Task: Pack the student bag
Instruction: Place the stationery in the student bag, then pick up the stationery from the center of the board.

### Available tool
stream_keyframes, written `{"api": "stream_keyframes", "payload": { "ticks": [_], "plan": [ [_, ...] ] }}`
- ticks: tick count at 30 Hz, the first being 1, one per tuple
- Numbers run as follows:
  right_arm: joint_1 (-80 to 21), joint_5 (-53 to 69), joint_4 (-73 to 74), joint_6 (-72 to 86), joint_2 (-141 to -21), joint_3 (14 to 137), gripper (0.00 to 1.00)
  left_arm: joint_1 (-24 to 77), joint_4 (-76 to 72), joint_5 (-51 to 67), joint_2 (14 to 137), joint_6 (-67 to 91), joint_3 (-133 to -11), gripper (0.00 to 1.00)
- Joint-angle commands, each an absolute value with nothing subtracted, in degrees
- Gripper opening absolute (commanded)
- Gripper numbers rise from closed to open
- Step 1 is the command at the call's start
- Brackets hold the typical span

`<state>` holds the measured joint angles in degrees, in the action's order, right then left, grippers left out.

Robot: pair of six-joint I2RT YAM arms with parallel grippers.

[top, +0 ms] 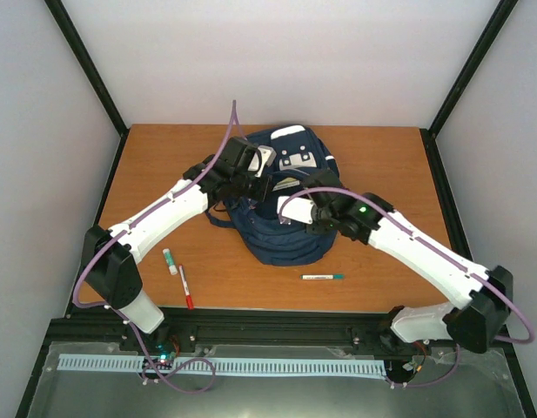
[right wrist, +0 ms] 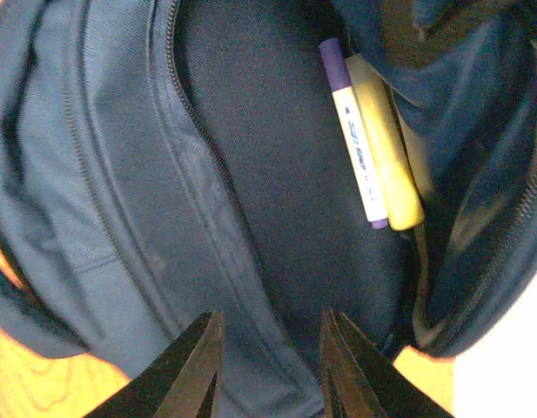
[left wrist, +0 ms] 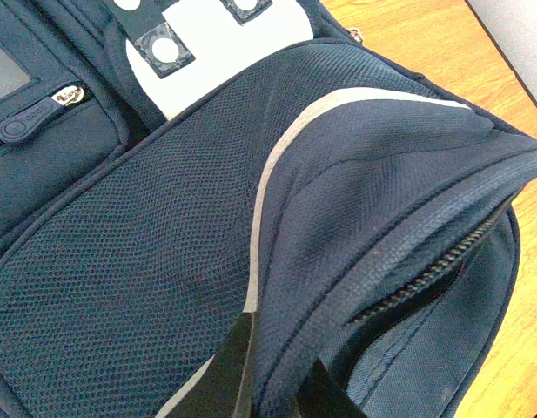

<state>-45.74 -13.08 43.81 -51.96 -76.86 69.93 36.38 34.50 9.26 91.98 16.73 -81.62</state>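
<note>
Status: packing partly done, not complete.

The student bag [top: 287,244] lies flat at the middle of the tabletop [top: 164,170], with both arms reaching over it.

Left hand [left wrist: 272,392]: pressed together on a fold of the bag's navy fabric, at the rim of the unzipped compartment. The zipper [left wrist: 425,279] runs open just beside the grip. This hand appears to be holding the mouth of the bag up.

Right hand [right wrist: 268,374]: spread, with nothing between the fingers, and positioned at the open mouth looking into the compartment.

Packed so far: two items lie side by side, touching, against the inner lining. They are a white marker with purple cap [right wrist: 353,144] and a yellow highlighter [right wrist: 387,152]. Nothing else can be seen inside, though folds of fabric hide parts of the interior.

Outstanding: three items remain on the tabletop in front of the bag.
- A short white stick with a green cap [top: 170,260], near the left arm. You cannot tell from this view whether it is glue or a marker.
- A red pen [top: 186,287], just beside that stick.
- A teal-tipped marker [top: 323,277], near the bag's front edge on the right side.

Assessment: you are under halfway through loading, by item count. After the three remaining pieces go in, expect to close the zipper, which stands open.
</note>
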Motion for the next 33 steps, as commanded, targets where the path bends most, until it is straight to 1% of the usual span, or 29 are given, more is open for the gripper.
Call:
{"api": "stream_keyframes", "payload": {
  "ticks": [1, 7, 10, 15, 20, 26, 33],
  "plan": [
    [-42.94, -1.16, 50.74, -44.58, -72.14, 68.10, 0.32, 36.03, 32.03, 11.30, 89.07, 19.05, -85.96, 0.02],
    [-40.53, 10.47, 56.52, -44.43, -69.08, 62.09, 0.33, 36.03, 32.13, 11.76, 89.63, 19.23, -85.96, 0.02],
    [-40.53, 13.53, 57.55, -45.37, -68.05, 58.44, 0.34, 36.04, 32.24, 11.89, 89.82, 19.33, -86.05, 0.02],
    [-40.60, 13.46, 57.68, -46.05, -71.93, 50.32, 0.36, 36.01, 32.35, 11.71, 90.06, 19.32, -86.13, 0.02],
    [-40.69, 8.28, 51.37, -44.37, -78.19, 42.79, 0.36, 36.04, 32.34, 12.10, 90.27, 19.34, -86.12, 0.03],
    [-40.86, 9.62, 49.52, -43.87, -80.64, 43.05, 0.35, 36.03, 32.47, 12.23, 90.36, 19.27, -86.16, 0.03],
    [-40.96, 5.46, 45.87, -43.91, -81.88, 44.42, 0.32, 35.99, 32.52, 12.28, 90.52, 19.25, -86.28, 0.03]
  ]
}}
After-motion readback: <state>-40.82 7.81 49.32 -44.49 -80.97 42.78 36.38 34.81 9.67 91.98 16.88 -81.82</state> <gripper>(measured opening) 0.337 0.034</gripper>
